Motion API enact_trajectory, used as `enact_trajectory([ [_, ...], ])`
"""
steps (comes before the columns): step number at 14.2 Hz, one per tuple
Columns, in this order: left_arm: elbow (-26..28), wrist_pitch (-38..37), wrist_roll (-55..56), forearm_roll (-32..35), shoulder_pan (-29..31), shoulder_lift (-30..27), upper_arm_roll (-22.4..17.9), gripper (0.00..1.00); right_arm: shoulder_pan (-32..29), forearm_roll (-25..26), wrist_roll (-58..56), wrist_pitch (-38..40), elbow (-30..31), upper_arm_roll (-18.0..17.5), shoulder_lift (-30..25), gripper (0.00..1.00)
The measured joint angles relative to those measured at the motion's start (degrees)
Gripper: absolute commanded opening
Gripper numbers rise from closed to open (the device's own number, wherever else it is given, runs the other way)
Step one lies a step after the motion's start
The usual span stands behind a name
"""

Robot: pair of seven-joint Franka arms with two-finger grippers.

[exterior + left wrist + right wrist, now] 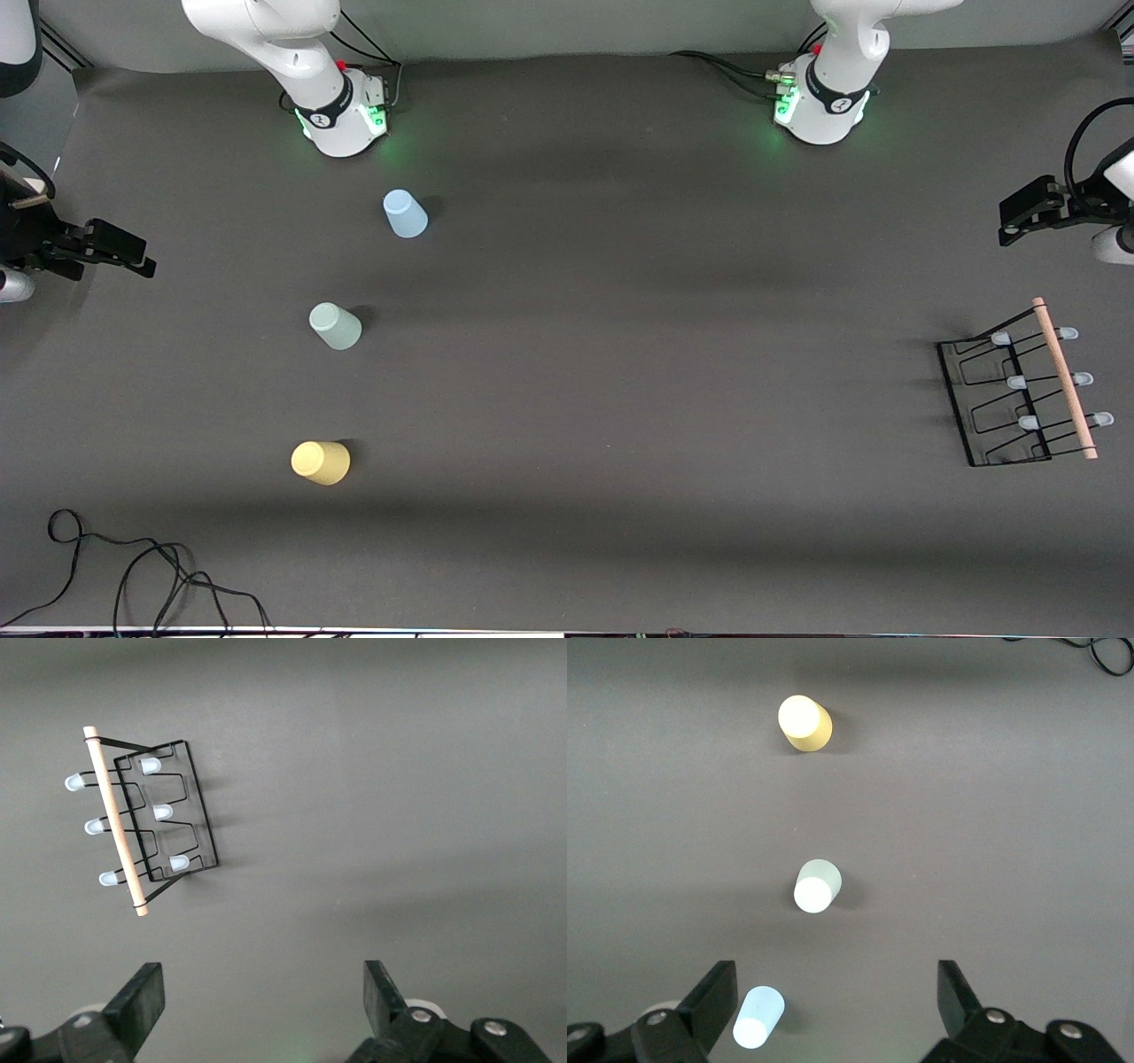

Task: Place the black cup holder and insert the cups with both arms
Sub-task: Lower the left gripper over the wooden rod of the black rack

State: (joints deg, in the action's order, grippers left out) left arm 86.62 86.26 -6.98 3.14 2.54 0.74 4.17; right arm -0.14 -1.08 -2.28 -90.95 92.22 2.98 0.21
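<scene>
The black cup holder [1010, 399] stands on the table at the left arm's end, with its wooden rod [1064, 378] on top. It also shows in the left wrist view [146, 819]. Three cups stand upside down toward the right arm's end: pale blue [405, 213], mint green [335, 325] and yellow [321, 462], the yellow nearest the front camera. The right wrist view shows the blue [758, 1017], mint [817, 886] and yellow [804, 723] cups. My left gripper [1019, 217] [263, 1001] is open and empty, up over the table's edge near the holder. My right gripper [133, 252] [837, 1001] is open and empty, over the other end.
The table is covered by a dark grey mat [620, 354]. Loose black cables [133, 576] lie at the near corner toward the right arm's end and show in the right wrist view [1099, 651]. The arm bases [341, 115] [824, 106] stand at the back.
</scene>
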Motion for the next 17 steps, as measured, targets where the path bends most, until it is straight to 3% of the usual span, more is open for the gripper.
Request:
enact_trajectory([
  [9, 1.22, 2.28, -0.41, -0.03, 1.02, 0.71, -0.05, 1.0, 0.0, 0.0, 0.0, 0.0, -0.02, 0.05, -0.03, 1.0],
  [17, 1.91, 11.31, -7.64, -0.03, 12.64, 11.49, -0.92, 0.97, 0.0, 0.0, 0.0, 0.0, -0.06, 0.13, -0.13, 1.0],
])
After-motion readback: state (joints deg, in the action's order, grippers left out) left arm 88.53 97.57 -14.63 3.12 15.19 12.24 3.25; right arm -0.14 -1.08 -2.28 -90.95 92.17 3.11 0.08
